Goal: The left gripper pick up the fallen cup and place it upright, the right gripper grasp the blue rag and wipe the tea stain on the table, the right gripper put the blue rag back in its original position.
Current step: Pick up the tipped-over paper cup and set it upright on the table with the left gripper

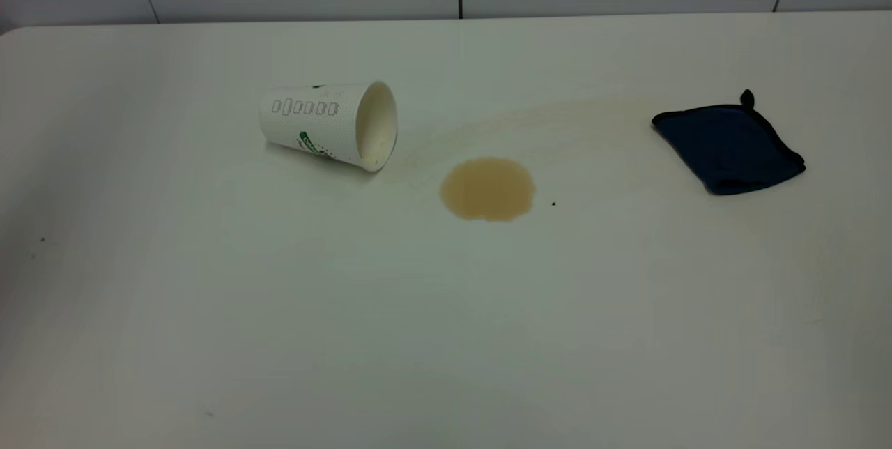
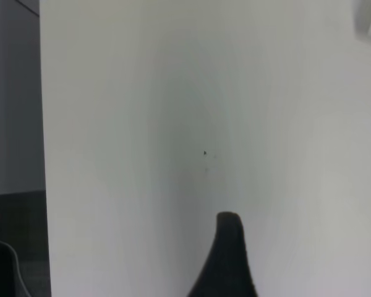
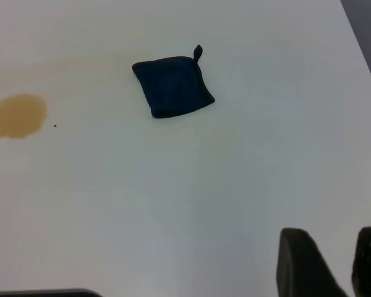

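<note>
The cup (image 1: 327,125) lies on its side on the worktop (image 1: 279,309), left of centre and toward the far edge, with its open mouth facing right and its base facing left; the cream interior is visible and the green logo sits on the lower wall against the worktop. The tea stain (image 1: 488,188) is a roundish tan blotch just right of the cup mouth and slightly nearer, apart from the cup rim. Pale tan streaks run from the stain toward the far right. A tiny black speck (image 1: 554,203) lies just right of the stain. The blue rag (image 1: 728,147) rests flat on the right side of the worktop, well apart from the stain, with its small black loop pointing to the far side. Neither arm appears in the exterior view. In the left wrist view, a single black finger (image 2: 227,260) of the left tool shows above bare worktop at the bottom centre; the tool's state cannot be determined. In the right wrist view, the right tool (image 3: 334,263) hangs over bare worktop on the near right, well apart from the rag, its two fingers separated by a narrow gap and holding nothing.
</note>
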Tool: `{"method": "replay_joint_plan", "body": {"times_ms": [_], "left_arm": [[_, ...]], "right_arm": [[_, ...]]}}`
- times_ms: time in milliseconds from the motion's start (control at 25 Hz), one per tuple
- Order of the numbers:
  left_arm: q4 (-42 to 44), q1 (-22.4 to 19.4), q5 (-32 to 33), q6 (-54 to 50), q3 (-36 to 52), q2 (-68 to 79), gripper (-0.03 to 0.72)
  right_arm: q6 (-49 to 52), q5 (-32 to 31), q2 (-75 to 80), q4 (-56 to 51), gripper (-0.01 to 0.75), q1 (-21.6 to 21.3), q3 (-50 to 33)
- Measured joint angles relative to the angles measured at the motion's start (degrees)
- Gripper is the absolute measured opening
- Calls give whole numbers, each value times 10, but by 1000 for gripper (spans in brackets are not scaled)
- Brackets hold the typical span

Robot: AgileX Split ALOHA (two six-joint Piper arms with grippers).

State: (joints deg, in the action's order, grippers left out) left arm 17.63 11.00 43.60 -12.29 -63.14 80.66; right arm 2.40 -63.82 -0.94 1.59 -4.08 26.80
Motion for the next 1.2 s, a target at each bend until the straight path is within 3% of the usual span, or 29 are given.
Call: {"method": "replay_joint_plan", "body": {"times_ms": [400,680,880,1200], "left_arm": [[117,162,14,-113,-127,241,709],[167,246,58,-149,-255,410,705],[192,277,90,-149,-362,510,705],[244,280,93,-149,-458,623,701]], "right_arm": [[0,0,0,0,240,0,0],[0,0,0,0,240,0,0],[0,0,0,0,240,0,0],[0,0,0,0,240,0,0]]}}
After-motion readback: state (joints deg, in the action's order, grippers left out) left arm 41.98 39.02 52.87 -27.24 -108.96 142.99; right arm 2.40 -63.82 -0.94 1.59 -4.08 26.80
